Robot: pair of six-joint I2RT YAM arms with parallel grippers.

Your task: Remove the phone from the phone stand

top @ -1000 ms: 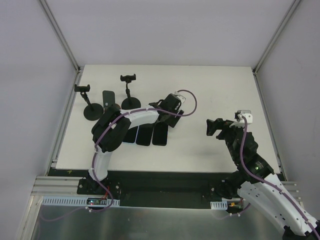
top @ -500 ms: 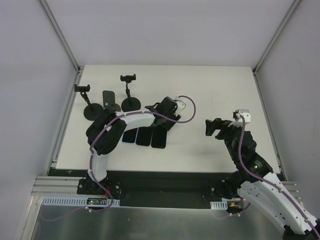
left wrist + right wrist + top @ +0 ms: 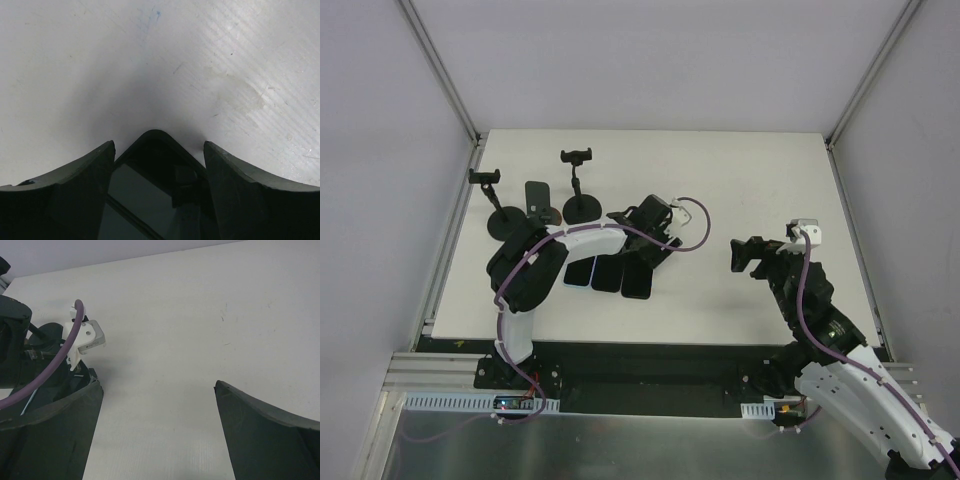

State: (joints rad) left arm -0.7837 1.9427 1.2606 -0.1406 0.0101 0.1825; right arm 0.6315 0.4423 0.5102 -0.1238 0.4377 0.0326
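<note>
Two black phone stands (image 3: 578,182) (image 3: 492,202) with empty clamps rise at the back left. Between them a dark phone (image 3: 537,194) stands upright, seemingly in a third stand. Three dark phones lie side by side on the table (image 3: 578,272) (image 3: 607,275) (image 3: 639,283). My left gripper (image 3: 638,250) (image 3: 159,145) is low over the far end of the rightmost one. That phone's rounded corner (image 3: 150,170) sits between the fingers, and whether they press it does not show. My right gripper (image 3: 748,256) (image 3: 157,385) hangs open over bare table, with nothing in it.
The white table (image 3: 740,180) is enclosed by pale walls at the back and sides. The left arm's purple cable (image 3: 695,225) loops to the right of its wrist. The left wrist's white camera mount (image 3: 82,337) shows in the right wrist view.
The left arm's elbow has swung left and down, and its gripper has shifted slightly toward the table's front edge. The rightmost lying phone has turned a little. The right arm has not moved.
</note>
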